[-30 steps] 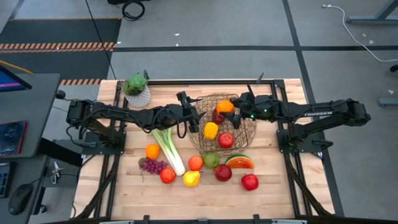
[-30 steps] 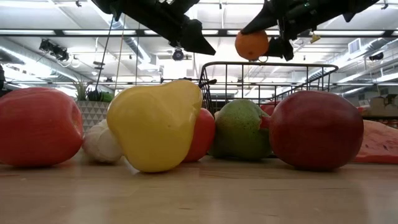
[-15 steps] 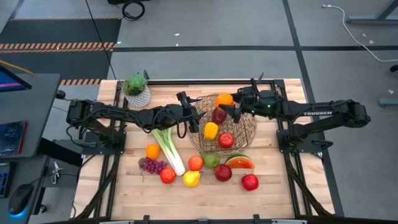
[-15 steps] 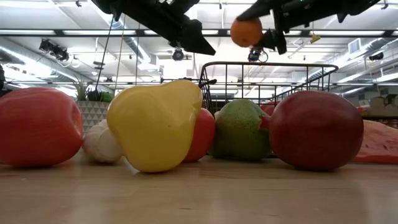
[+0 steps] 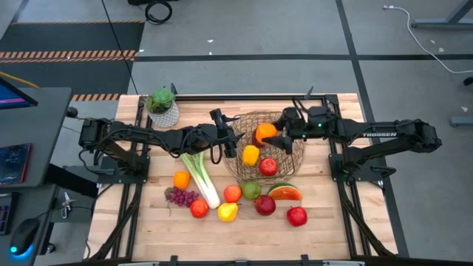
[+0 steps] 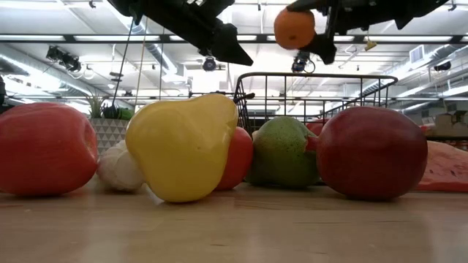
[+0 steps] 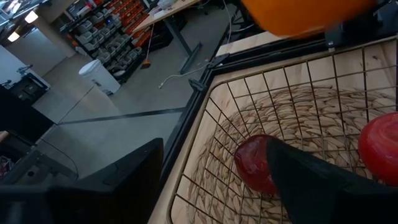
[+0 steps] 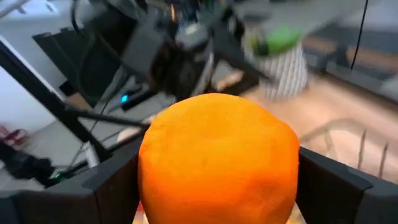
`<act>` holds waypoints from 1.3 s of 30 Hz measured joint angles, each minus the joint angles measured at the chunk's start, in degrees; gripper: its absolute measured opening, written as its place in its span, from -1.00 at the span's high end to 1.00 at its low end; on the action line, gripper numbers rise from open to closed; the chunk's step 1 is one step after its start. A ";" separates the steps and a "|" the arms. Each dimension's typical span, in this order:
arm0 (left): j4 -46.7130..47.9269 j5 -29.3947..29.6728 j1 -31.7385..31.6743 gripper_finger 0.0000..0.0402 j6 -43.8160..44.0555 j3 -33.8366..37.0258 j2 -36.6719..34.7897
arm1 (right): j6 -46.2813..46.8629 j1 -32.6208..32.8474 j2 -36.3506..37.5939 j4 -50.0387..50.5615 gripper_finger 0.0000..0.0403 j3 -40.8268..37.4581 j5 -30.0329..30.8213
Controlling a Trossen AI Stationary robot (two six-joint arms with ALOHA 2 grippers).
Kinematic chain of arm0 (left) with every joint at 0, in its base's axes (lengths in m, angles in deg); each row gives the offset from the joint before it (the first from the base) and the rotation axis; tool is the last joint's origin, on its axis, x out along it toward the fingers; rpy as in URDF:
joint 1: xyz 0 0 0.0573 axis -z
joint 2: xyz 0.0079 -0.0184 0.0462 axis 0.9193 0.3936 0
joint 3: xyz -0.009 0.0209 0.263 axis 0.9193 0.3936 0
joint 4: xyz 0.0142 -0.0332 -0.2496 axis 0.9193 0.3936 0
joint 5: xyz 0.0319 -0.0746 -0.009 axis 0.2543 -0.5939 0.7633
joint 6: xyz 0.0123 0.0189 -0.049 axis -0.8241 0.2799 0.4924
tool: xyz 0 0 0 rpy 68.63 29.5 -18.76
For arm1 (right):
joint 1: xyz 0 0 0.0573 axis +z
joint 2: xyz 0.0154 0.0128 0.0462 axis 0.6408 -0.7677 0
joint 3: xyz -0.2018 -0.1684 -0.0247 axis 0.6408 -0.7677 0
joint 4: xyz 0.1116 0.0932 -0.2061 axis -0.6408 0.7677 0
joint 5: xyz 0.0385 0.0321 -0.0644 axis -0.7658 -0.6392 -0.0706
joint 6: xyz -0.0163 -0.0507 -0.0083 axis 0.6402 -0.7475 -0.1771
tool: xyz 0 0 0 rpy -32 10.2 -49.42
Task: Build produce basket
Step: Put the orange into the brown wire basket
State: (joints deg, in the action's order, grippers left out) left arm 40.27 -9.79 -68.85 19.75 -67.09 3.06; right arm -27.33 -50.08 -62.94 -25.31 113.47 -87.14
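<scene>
The rectangular wire basket stands mid-table, holding a yellow pepper, a red apple and a dark red apple. My right gripper hovers above the basket, shut on an orange, which the low view shows well above the rim. My left gripper is open and hangs just outside the basket's left rim; its two fingers stand wide apart and touch nothing. More produce lies on the near half of the table. My right gripper pinches the orange between its two fingers, one on each of its opposite sides. The fingers come roughly level from the table's right side. The orange is lifted clear, above the inside of the basket.
A white-potted green plant stands at the far left. Near the basket lie a leek, an orange, grapes, a yellow pear, a green pear, a watermelon slice and red apples.
My right gripper has raised the orange higher above the basket. It swung it first toward the table's far edge, then back toward the near edge, and stayed shut on it. The left arm has kept still.
</scene>
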 joint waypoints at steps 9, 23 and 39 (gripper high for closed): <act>0.36 0.01 0.03 -0.44 -0.02 0.00 0.00 | 26.85 1.38 -0.16 -1.32 -0.75 0.01 -0.32; 0.34 -0.01 0.01 -0.44 -0.04 0.00 0.00 | 72.68 1.61 -0.18 -18.46 -0.75 0.01 -0.04; 0.32 -0.01 0.01 -0.44 0.00 0.00 0.00 | 72.75 1.61 -0.16 -23.72 -0.75 0.01 0.27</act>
State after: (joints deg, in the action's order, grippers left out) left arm 40.59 -9.80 -68.84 19.75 -67.09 3.06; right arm 45.42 -48.47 -63.10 -49.02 113.48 -86.87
